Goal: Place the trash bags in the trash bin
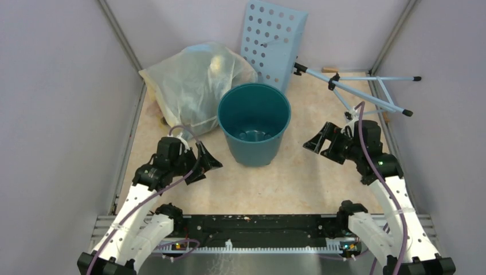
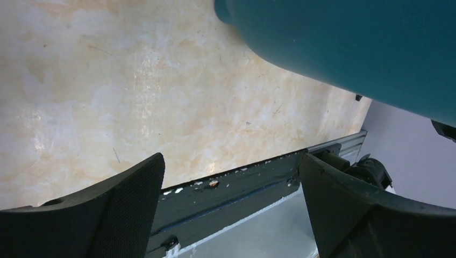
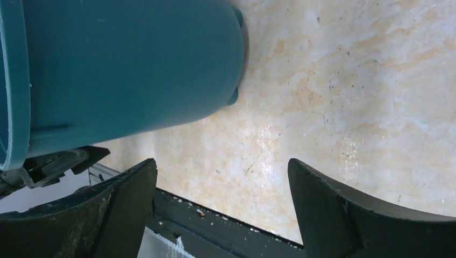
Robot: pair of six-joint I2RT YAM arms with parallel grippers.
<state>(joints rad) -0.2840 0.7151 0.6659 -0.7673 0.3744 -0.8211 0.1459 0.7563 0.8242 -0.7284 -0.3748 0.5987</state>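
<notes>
The teal trash bin (image 1: 254, 123) stands upright mid-table, and its inside shows only bare teal wall and floor. No dark grey-black trash bag shows in any view. My left gripper (image 1: 207, 162) is open and empty, just left of the bin's base, apart from it. My right gripper (image 1: 320, 143) is open and empty, to the right of the bin. In the left wrist view the bin's wall (image 2: 349, 48) fills the upper right above my open gripper (image 2: 231, 169). In the right wrist view the bin (image 3: 123, 64) lies upper left of my open gripper (image 3: 221, 169).
A large pale yellowish stuffed bag (image 1: 192, 83) lies at the back left, touching the bin's rim. A light blue perforated panel (image 1: 274, 40) leans at the back. A folded pale blue stand (image 1: 367, 89) lies back right. A black rail (image 1: 252, 223) runs along the near edge.
</notes>
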